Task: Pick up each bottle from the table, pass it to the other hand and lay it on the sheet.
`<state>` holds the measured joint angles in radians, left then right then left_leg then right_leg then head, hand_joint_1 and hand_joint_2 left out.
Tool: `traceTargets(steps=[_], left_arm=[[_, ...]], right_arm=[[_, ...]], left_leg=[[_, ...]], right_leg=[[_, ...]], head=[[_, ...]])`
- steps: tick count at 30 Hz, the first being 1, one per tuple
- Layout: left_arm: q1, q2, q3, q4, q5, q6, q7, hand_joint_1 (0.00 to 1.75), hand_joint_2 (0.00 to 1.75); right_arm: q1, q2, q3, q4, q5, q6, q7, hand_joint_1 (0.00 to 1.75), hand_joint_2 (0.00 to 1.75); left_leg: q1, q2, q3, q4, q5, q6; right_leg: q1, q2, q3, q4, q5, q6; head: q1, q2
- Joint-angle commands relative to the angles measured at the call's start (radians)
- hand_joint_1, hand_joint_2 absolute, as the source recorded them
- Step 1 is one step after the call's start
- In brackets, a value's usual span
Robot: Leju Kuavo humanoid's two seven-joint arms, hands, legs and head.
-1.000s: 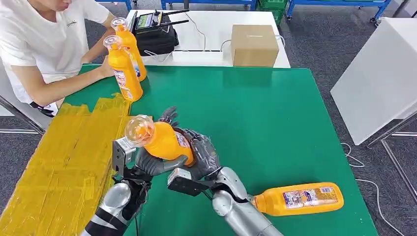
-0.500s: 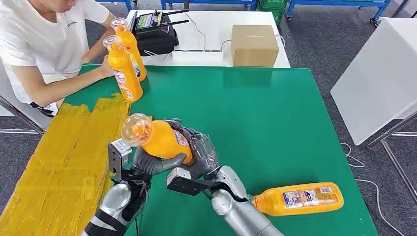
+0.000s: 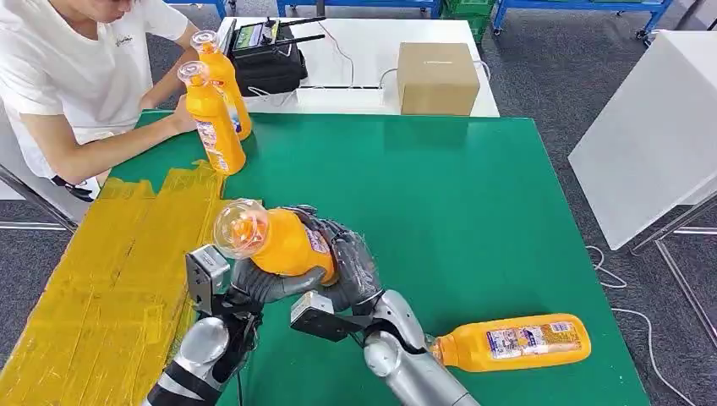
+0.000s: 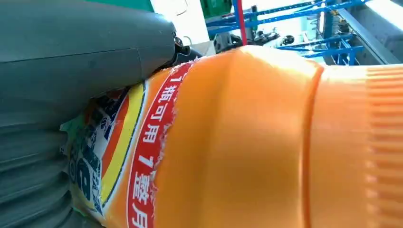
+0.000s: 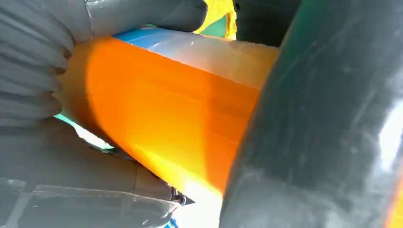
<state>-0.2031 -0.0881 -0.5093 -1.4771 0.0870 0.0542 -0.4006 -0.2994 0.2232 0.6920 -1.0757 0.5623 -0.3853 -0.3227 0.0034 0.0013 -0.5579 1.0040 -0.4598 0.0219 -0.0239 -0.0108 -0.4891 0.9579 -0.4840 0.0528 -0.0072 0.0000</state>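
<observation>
We are gripping one orange bottle (image 3: 283, 244) with both our left hand (image 3: 254, 283) and right hand (image 3: 351, 266). Our hands are hiding its base. Our right arm is cutting off the cap of the lying bottle (image 3: 511, 342).

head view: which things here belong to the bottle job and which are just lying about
Job:
- held orange bottle, gripped by the left robot hand and the right robot hand
- lying orange bottle
- two upright orange bottles
- yellow sheet

Lying about:
- cardboard box
- black remote controller
- white table
</observation>
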Motion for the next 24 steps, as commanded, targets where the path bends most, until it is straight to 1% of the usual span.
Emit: traceTargets(steps=[1, 2, 4, 5, 6, 8, 9, 11, 12, 13, 14, 16, 18, 19, 20, 21, 24], left_arm=[[-0.092, -0.010, -0.021, -0.002, 0.001, 0.013, -0.005, 1.75, 1.75], [-0.092, -0.010, -0.021, -0.002, 0.001, 0.013, -0.005, 1.75, 1.75], [-0.090, -0.009, -0.020, -0.004, -0.004, 0.021, -0.007, 1.75, 1.75], [-0.088, -0.004, -0.013, -0.010, -0.017, 0.036, -0.011, 1.75, 1.75], [-0.084, 0.009, -0.001, -0.025, -0.031, 0.050, -0.015, 1.75, 1.75], [-0.089, 0.039, 0.025, -0.045, -0.075, 0.085, -0.021, 1.75, 1.75], [-0.100, 0.062, 0.055, -0.052, -0.148, 0.141, -0.021, 1.75, 1.75], [-0.113, 0.084, 0.112, -0.053, -0.190, 0.164, -0.012, 1.75, 1.75], [-0.120, 0.093, 0.147, -0.047, -0.237, 0.193, -0.016, 1.75, 1.75], [-0.123, 0.096, 0.171, -0.043, -0.292, 0.235, -0.026, 1.75, 1.75], [-0.130, 0.105, 0.191, -0.034, -0.404, 0.312, -0.030, 1.75, 1.75], [-0.149, 0.126, 0.231, -0.009, -0.588, 0.416, -0.007, 1.75, 1.75], [-0.169, 0.143, 0.265, 0.018, -0.716, 0.467, 0.024, 1.75, 1.75], [-0.175, 0.150, 0.278, 0.035, -0.787, 0.494, 0.053, 1.75, 1.75], [-0.182, 0.160, 0.300, 0.059, -0.851, 0.514, 0.085, 1.75, 1.75], [-0.187, 0.168, 0.312, 0.072, -0.848, 0.512, 0.082, 1.75, 1.75], [-0.197, 0.184, 0.345, 0.142, -1.015, 0.574, 0.119, 1.75, 1.75]], right_arm=[[0.041, -0.040, 0.019, 0.014, 0.009, 0.003, 0.004, 1.75, 1.75], [0.041, -0.040, 0.019, 0.014, 0.009, 0.003, 0.004, 1.75, 1.75], [0.048, -0.039, 0.010, 0.001, 0.004, -0.007, 0.004, 1.75, 1.75], [0.063, -0.042, -0.010, -0.027, -0.007, -0.024, -0.005, 0.59, 1.75], [0.089, -0.054, -0.036, -0.081, -0.027, -0.026, -0.009, 0.00, 1.75], [0.139, -0.089, -0.078, -0.199, -0.101, 0.014, -0.030, 0.00, 1.75], [0.178, -0.120, -0.105, -0.302, -0.135, 0.030, -0.048, 0.00, 1.75], [0.226, -0.155, -0.140, -0.440, -0.183, 0.065, -0.081, 0.00, 1.75], [0.253, -0.167, -0.165, -0.512, -0.221, 0.095, -0.098, 0.00, 0.00], [0.270, -0.175, -0.183, -0.559, -0.236, 0.109, -0.105, 0.00, 0.00], [0.282, -0.181, -0.199, -0.598, -0.263, 0.132, -0.118, 0.00, 0.00], [0.302, -0.195, -0.232, -0.662, -0.307, 0.171, -0.129, 0.00, 0.00], [0.320, -0.206, -0.257, -0.708, -0.335, 0.191, -0.144, 0.00, 0.00], [0.327, -0.207, -0.269, -0.719, -0.336, 0.187, -0.145, 0.00, 1.75], [0.339, -0.212, -0.291, -0.737, -0.337, 0.178, -0.145, 0.00, 1.75], [0.348, -0.217, -0.303, -0.748, -0.346, 0.179, -0.144, 0.00, 1.75], [0.367, -0.218, -0.348, -0.771, -0.361, 0.170, -0.154, 0.00, 1.75]], left_leg=[[0.003, -0.006, 0.001, 0.000, 0.000, -0.001], [0.001, -0.004, 0.000, 0.000, 0.000, -0.001], [0.002, -0.005, 0.001, 0.000, 0.000, -0.001], [0.001, -0.004, 0.000, 0.000, 0.000, -0.001], [0.002, -0.005, 0.001, 0.000, 0.000, -0.001], [0.001, -0.005, 0.000, 0.000, 0.000, -0.001], [0.001, -0.006, -0.001, 0.000, 0.001, -0.001], [0.002, -0.008, 0.000, 0.000, 0.000, -0.001], [0.001, -0.006, 0.000, 0.000, 0.000, -0.001], [0.001, -0.005, -0.002, 0.001, 0.000, -0.001], [0.001, -0.004, -0.002, 0.000, 0.000, -0.001], [0.001, -0.004, -0.002, 0.001, 0.000, -0.001], [0.001, -0.004, -0.001, 0.000, 0.000, -0.001], [0.001, -0.004, -0.002, 0.000, 0.000, -0.001], [0.000, -0.003, -0.001, 0.000, 0.000, -0.001], [0.001, -0.004, 0.000, 0.000, 0.000, -0.001], [0.001, -0.002, 0.001, -0.001, 0.000, -0.001]], right_leg=[[0.003, -0.005, 0.005, -0.003, 0.000, -0.004], [0.002, -0.004, 0.002, -0.001, 0.000, -0.002], [0.003, -0.004, 0.004, -0.003, 0.000, -0.003], [0.002, -0.003, 0.002, -0.001, 0.000, -0.002], [0.002, -0.004, 0.004, -0.002, 0.000, -0.003], [0.002, -0.004, 0.002, -0.001, -0.001, -0.002], [0.001, -0.005, 0.002, -0.001, -0.001, -0.002], [0.002, -0.006, 0.004, -0.002, -0.001, -0.003], [0.002, -0.004, 0.003, -0.001, -0.001, -0.003], [0.001, -0.004, 0.001, 0.000, -0.001, -0.002], [0.001, -0.003, 0.001, 0.000, 0.000, -0.002], [0.001, -0.002, 0.001, 0.001, 0.000, -0.002], [0.001, -0.002, 0.001, 0.000, 0.000, -0.003], [0.001, -0.002, 0.001, 0.000, 0.000, -0.002], [0.001, -0.002, 0.001, 0.000, 0.000, -0.002], [0.001, -0.003, 0.002, 0.000, 0.000, -0.002], [0.001, -0.001, 0.003, -0.001, 0.000, -0.002]], head=[[0.000, 0.000], [0.000, 0.000], [0.000, 0.000], [0.000, 0.000], [0.000, 0.000], [0.000, 0.000], [0.000, 0.000], [0.000, 0.000], [0.000, 0.000], [0.000, 0.000], [0.000, 0.000], [0.000, 0.000], [0.000, 0.000], [0.000, 0.000], [0.000, 0.000], [0.000, 0.000], [0.000, 0.000]])
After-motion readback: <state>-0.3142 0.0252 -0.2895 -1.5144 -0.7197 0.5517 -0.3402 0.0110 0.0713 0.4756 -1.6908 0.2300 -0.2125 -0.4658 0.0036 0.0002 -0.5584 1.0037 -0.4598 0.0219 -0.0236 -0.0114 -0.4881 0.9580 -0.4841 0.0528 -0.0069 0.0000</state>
